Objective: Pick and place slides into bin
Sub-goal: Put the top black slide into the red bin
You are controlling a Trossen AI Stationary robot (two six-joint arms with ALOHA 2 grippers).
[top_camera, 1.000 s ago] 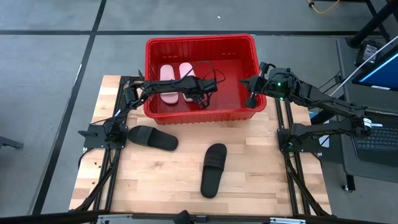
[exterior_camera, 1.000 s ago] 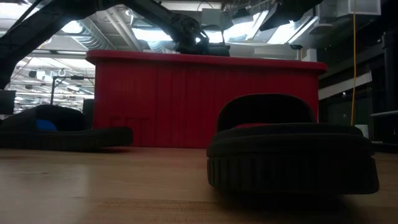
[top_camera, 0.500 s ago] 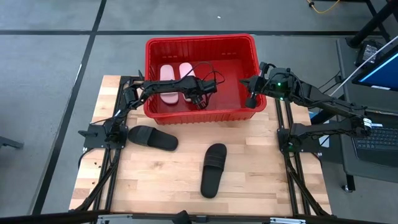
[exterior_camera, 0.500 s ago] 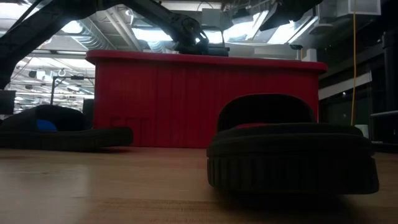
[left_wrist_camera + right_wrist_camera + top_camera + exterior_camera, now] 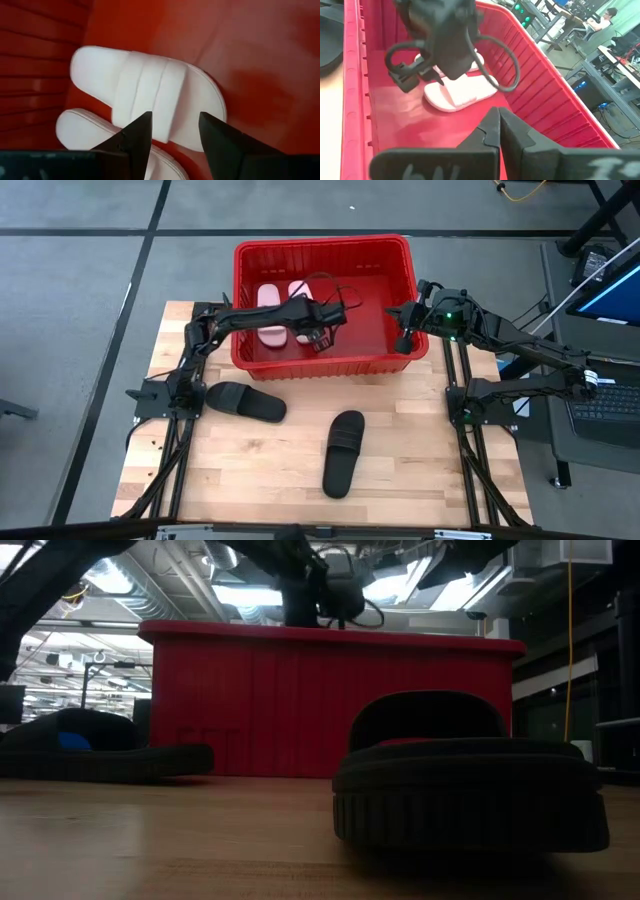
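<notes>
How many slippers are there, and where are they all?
4. Two pink slides lie side by side in the red bin. Two black slides lie on the table: one near the left arm, one in the middle.

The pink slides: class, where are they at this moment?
Both pink slides lie side by side inside the red bin, toward its left end in the high view, under the open left gripper.
</notes>
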